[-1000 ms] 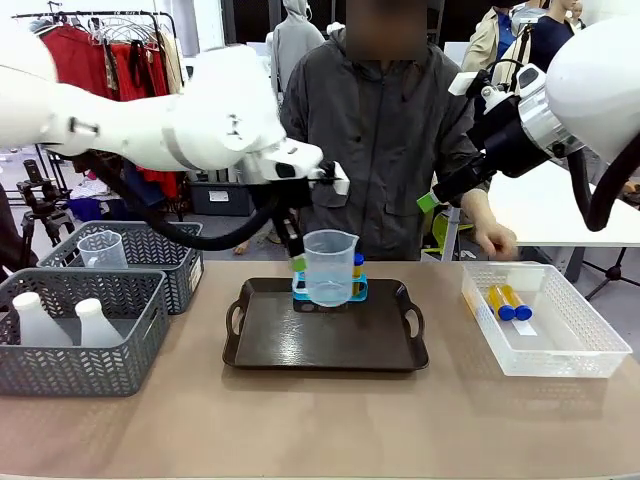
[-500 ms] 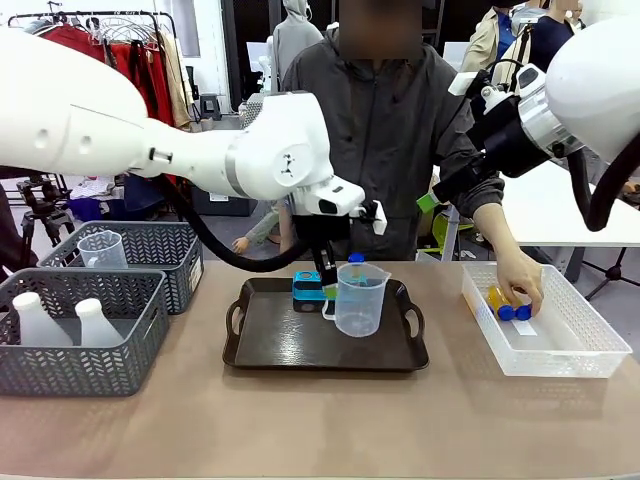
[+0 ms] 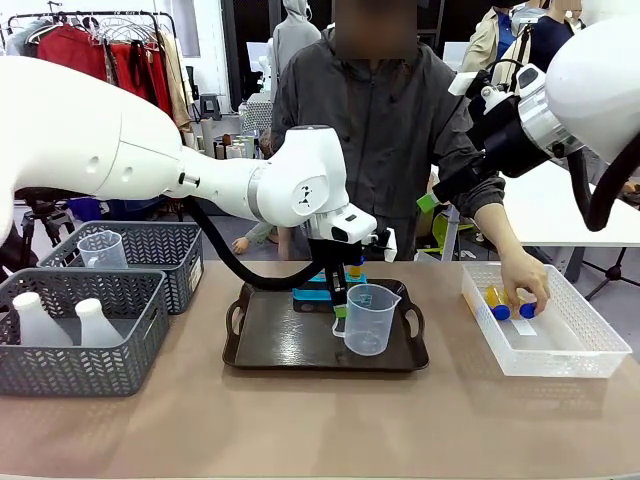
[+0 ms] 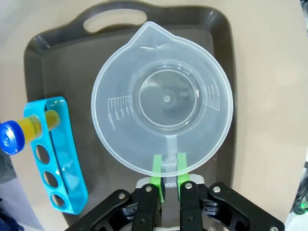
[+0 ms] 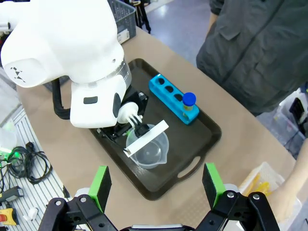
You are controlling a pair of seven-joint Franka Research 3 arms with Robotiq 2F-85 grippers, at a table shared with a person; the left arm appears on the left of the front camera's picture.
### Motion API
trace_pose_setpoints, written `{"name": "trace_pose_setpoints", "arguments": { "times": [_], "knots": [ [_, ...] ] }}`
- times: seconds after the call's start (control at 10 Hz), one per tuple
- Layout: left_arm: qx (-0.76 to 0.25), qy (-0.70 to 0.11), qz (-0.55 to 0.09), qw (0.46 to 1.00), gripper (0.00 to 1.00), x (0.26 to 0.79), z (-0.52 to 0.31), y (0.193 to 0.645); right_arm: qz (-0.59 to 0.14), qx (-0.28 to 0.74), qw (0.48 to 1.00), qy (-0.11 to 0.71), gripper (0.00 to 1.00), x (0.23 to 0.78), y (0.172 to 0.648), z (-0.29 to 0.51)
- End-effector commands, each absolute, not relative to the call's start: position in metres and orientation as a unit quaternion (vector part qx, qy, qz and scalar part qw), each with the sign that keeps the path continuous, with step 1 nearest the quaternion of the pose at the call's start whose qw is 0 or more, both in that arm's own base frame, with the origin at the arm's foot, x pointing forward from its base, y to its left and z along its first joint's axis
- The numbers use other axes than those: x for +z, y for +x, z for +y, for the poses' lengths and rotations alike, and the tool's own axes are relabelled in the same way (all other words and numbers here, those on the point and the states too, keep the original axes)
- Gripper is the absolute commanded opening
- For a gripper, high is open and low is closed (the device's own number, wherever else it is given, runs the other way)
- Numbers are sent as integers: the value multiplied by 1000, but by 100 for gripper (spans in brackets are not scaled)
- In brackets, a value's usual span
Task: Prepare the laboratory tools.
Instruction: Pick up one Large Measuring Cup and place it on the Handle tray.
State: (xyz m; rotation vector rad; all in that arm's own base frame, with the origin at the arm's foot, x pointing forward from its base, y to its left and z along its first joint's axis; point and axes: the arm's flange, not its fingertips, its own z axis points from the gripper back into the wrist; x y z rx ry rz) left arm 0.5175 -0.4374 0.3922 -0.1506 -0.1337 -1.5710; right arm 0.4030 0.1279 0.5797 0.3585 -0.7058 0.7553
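While left end effector (image 4: 167, 177) clamps the clear measuring cup (image 4: 166, 98) handle by the black tray (image 4: 62, 62) near edge, set-down and release seem next.

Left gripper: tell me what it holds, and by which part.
The left gripper is shut on the measuring cup, pinching it by its handle, over the black tray.

cup (image 3: 369, 318): two, one at four o'clock on the tray (image 3: 290, 345), one at nine o'clock. flask (image 3: 95, 322): two, at eight o'clock. tube (image 4: 29, 131): three, one in the rack (image 4: 72, 163), two at three o'clock. rack: one. basket (image 3: 80, 365): two. tray: one. bin (image 3: 560, 355): one.
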Motion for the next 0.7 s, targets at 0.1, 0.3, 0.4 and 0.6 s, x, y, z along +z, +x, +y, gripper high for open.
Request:
{"name": "trace_pose_setpoints", "arguments": {
  "times": [0.1,0.3,0.4,0.6],
  "knots": [
    [-718,-52,-75,690,19,393,-436,521,-336,357,854,176,100,581,403,128],
    [-716,-56,-76,692,57,393,-434,521,-336,357,854,176,100,581,403,128],
    [-715,-58,-77,692,76,393,-434,520,-336,357,854,176,100,581,403,128],
    [-715,-59,-78,693,100,397,-433,518,-336,357,854,176,100,581,403,128]
  ]
}}
